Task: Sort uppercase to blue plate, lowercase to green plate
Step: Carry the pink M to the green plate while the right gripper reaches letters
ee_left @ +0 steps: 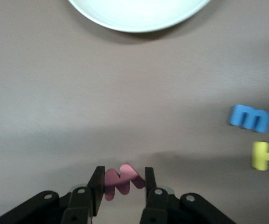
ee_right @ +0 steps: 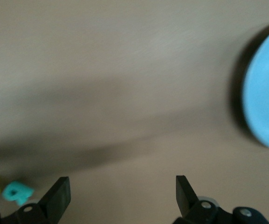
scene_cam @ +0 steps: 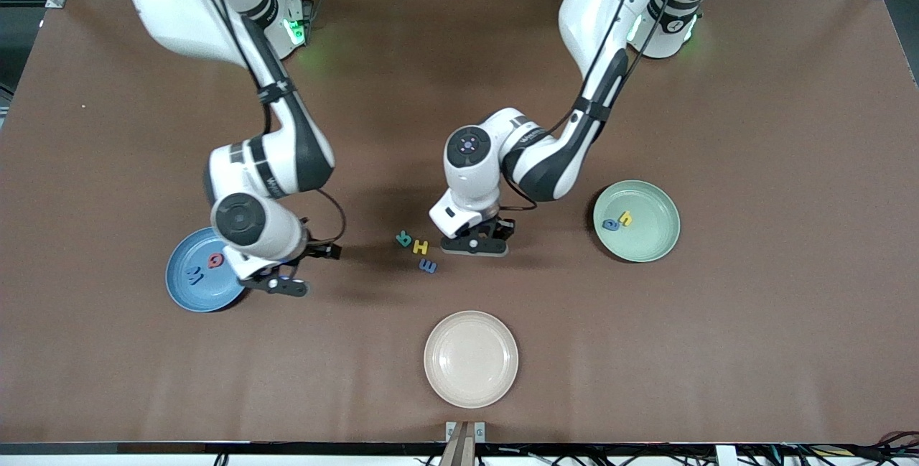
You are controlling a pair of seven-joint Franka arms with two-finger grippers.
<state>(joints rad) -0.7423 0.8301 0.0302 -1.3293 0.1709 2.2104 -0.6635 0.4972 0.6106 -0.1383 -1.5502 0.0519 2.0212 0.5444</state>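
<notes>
The red foam w (ee_left: 122, 179) is pinched across its outer strokes between the left gripper (ee_left: 122, 186) fingers, low over the table (scene_cam: 754, 308) (light, squashy); the right gripper (ee_right: 122, 191) is held spread beside the blue plate (scene_cam: 188, 292).

Q (scene_cam: 215, 260), M (scene_cam: 194, 276) in blue plate (scene_cam: 179, 294) | a (scene_cam: 610, 225), h (scene_cam: 626, 218) in green plate (scene_cam: 657, 247)

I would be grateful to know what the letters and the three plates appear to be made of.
The red w in the left hand, with thick soft edges and a matte face, is probably foam. The blue plate, green plate and cream plate have smooth, faintly glossy raised rims, so likely plastic.
</notes>
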